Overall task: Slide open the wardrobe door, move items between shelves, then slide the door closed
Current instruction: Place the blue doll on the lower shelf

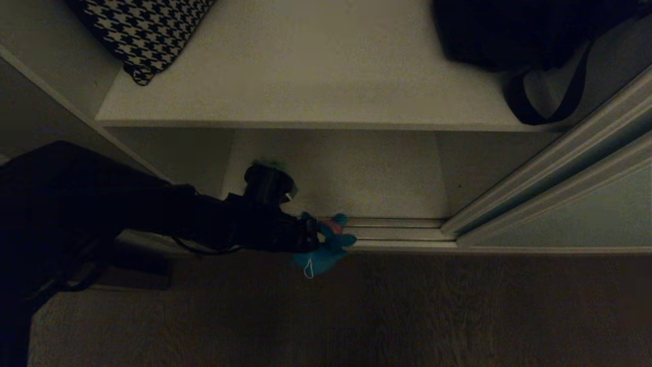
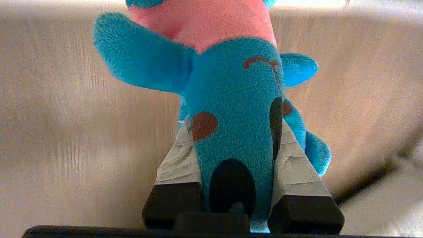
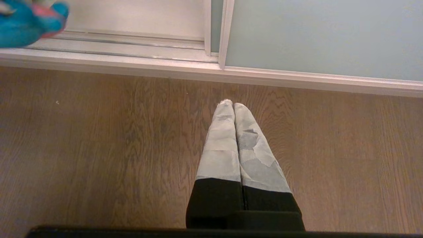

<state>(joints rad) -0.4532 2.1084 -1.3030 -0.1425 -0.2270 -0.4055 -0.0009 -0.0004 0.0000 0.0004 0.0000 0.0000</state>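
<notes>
Over the silvery rails, at about six o'clock of the lower shelf, my left end effector pinches the blue plush toy by its head (pink belly outward). My right end effector hangs above the wooden floor, fingers pressed together. At three o'clock I see the sliding wardrobe door, slid aside.
</notes>
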